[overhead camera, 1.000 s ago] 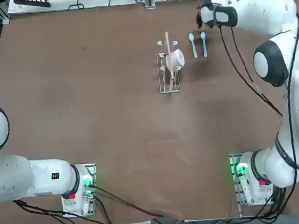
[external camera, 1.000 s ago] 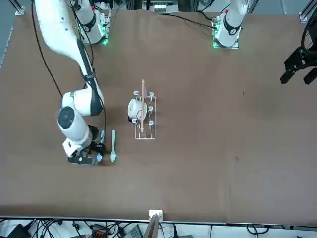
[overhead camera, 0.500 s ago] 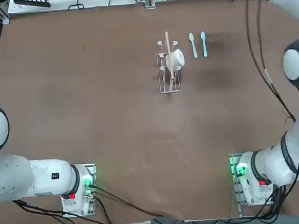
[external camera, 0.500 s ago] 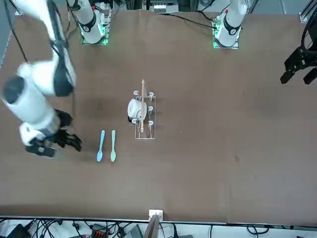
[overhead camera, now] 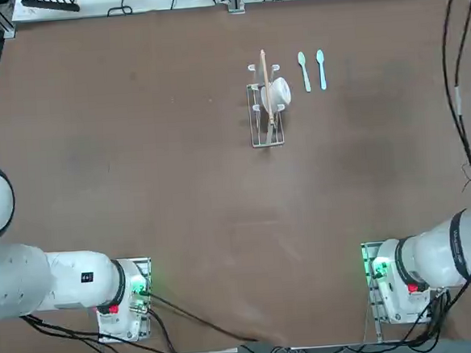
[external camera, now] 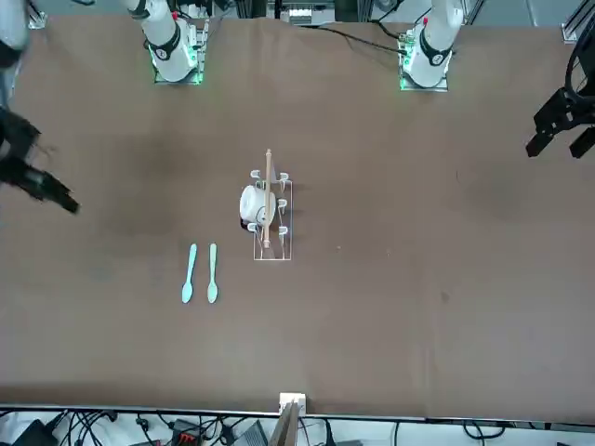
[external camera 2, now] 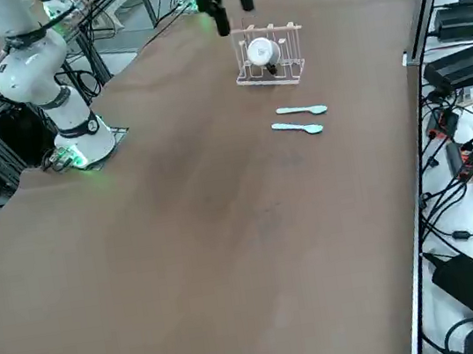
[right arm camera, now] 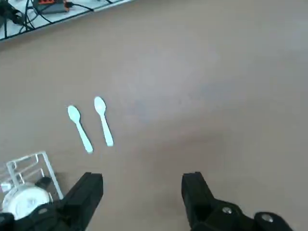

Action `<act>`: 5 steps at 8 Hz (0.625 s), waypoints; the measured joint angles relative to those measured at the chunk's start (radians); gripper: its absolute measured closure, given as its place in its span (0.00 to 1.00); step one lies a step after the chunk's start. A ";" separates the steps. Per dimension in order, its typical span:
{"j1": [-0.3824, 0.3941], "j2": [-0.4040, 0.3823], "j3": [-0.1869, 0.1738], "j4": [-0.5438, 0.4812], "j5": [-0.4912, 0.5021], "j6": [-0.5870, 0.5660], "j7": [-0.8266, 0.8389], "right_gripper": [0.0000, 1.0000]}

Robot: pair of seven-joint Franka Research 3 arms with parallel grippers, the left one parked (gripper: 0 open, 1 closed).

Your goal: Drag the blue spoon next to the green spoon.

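Right wrist view: claw (right arm camera: 142, 192) spread wide, empty, high above the blue spoon (right arm camera: 103, 120) and green spoon (right arm camera: 80, 128).

Overhead and front cameras face opposite ways, side camera looks diagonally, wrist camera close; all share the blue spoon (overhead camera: 321, 68) and green spoon (overhead camera: 303, 70).

Both spoons lie parallel on the worktop (overhead camera: 137, 151), well apart from the raised, spread end effector (right arm camera: 142, 192); the blue spoon (overhead camera: 321, 68) nearer it, the green spoon (overhead camera: 303, 70) beyond, beside the rack (overhead camera: 266, 106).
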 joint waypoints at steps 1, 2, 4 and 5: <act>-0.016 0.004 0.019 0.003 -0.005 -0.019 0.000 0.00; -0.077 0.012 0.085 0.003 -0.010 -0.037 0.001 0.00; -0.222 0.006 0.224 -0.015 -0.029 -0.046 0.001 0.00; -0.239 -0.014 0.240 -0.047 -0.033 -0.034 -0.002 0.00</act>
